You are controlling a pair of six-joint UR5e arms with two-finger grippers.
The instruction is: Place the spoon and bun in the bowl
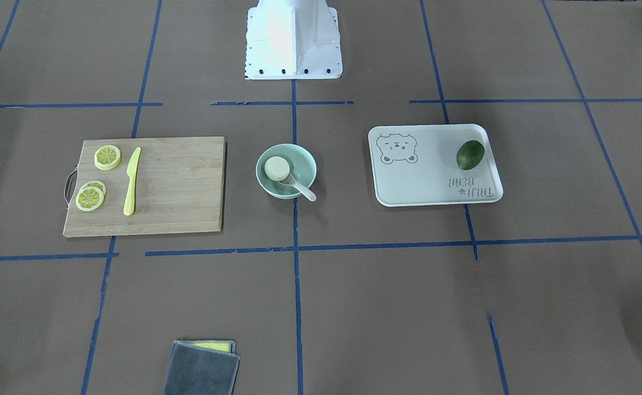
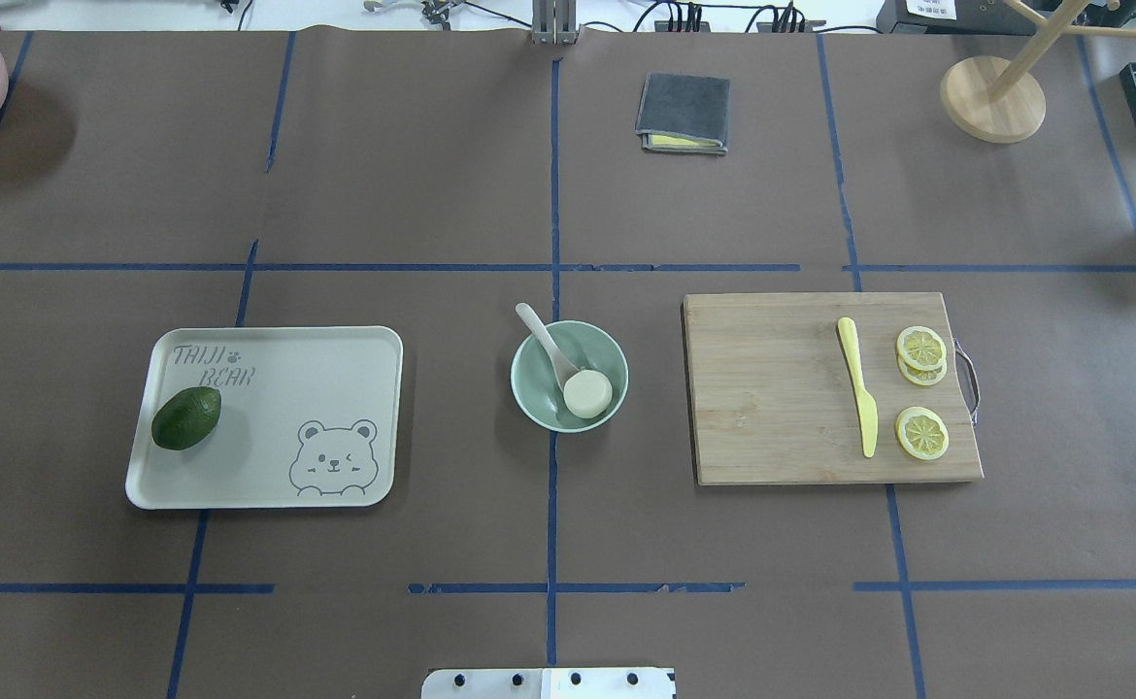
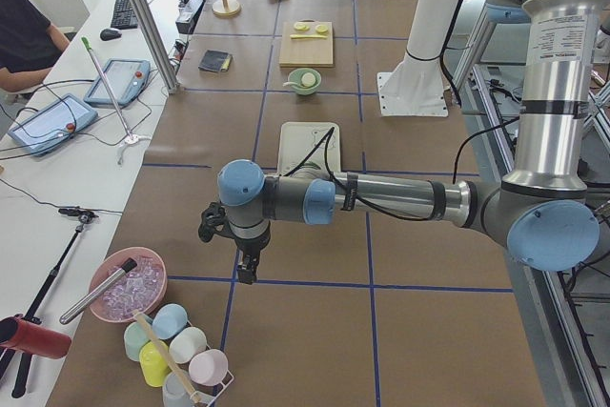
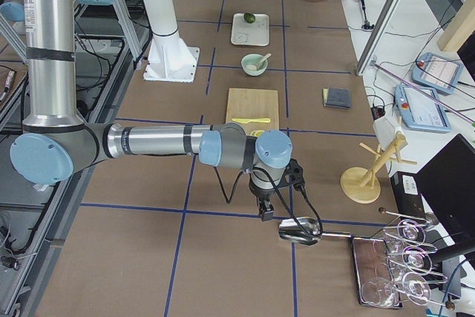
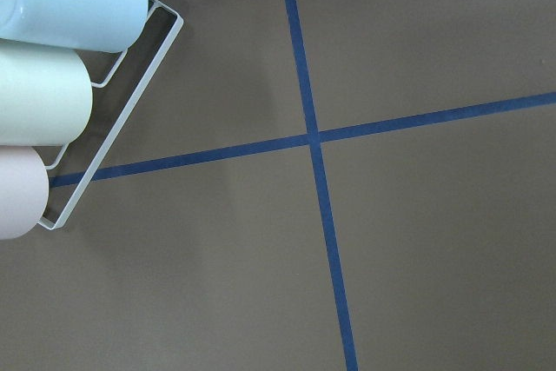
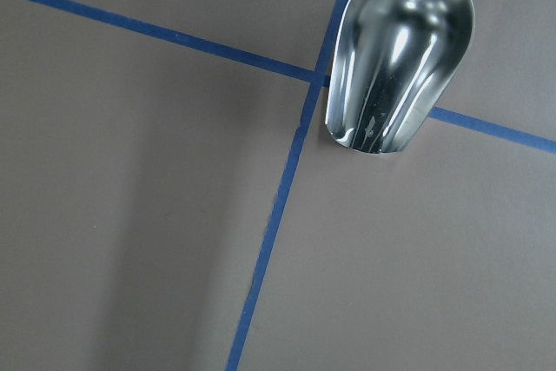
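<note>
Bun (image 1: 276,167) and spoon (image 1: 299,188) lie in the bowl (image 1: 307,161), well apart from the left gripper (image 3: 246,274) and right gripper (image 4: 264,213), whose jaw openings I cannot tell; a bump could tip the rim-leaning spoon out.

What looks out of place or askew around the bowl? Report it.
Only minor oddities: the bun lies upside down in the bowl, flat cream underside facing up, and the spoon leans with its handle sticking out over the rim. Nothing looks spilled or damaged.
</note>
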